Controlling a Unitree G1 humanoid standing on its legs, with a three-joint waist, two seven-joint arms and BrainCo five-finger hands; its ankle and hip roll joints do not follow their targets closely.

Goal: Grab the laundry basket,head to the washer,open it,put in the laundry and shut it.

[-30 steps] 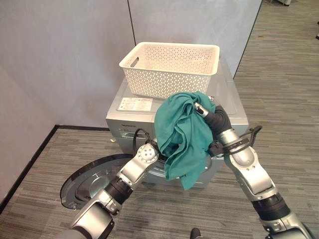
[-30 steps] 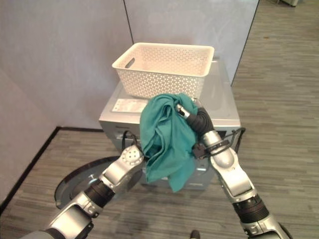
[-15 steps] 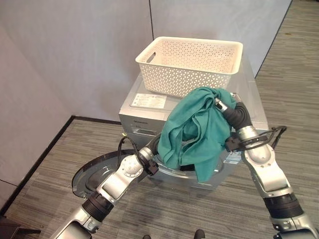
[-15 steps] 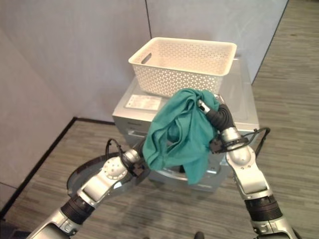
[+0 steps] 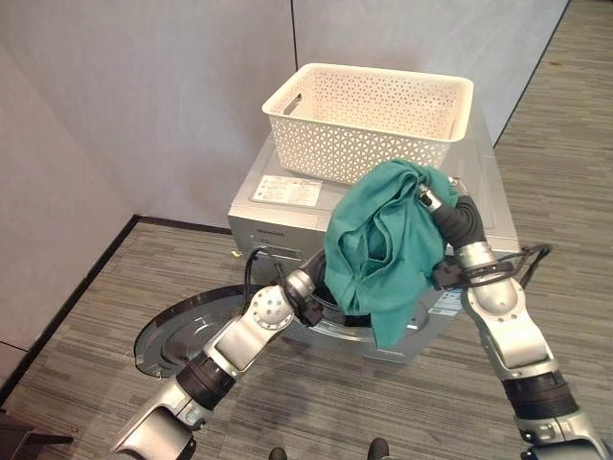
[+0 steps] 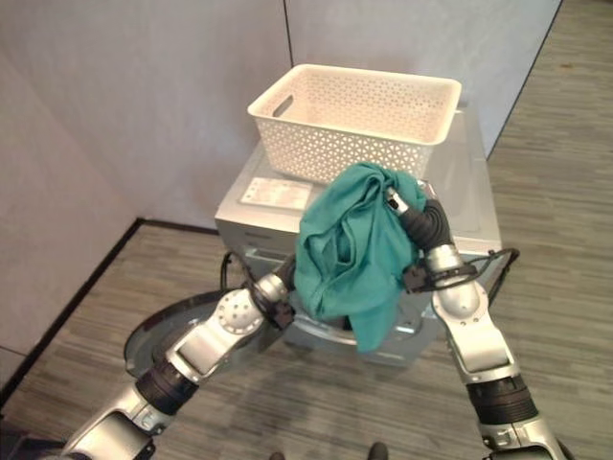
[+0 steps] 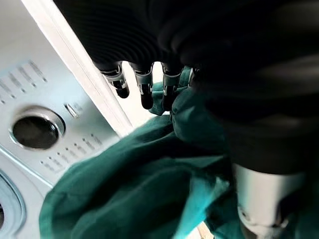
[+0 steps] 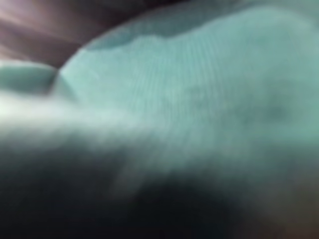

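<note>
basket [image 5: 369, 120] on washer [image 5: 278, 213]; door [image 5: 177, 331] open; teal cloth [image 5: 378, 251] gripped by right hand [image 5: 428, 199], unloaded; left hand [image 7: 144, 84] relaxed; closing pending.

A: walls?
B: plain grey panel walls [image 5: 144, 105] from 9 to 1 o'clock, vertical seam [image 5: 292, 38] near 12, dark baseboard [image 5: 67, 297] running along 8–9.
A: floor?
B: grey striped wood-look planks [image 5: 86, 383], 3 through 9 o'clock. Light is even and soft.

head cams look down, sharing washer [image 5: 287, 206]; wrist cams v. close on cloth [image 7: 149, 184].
</note>
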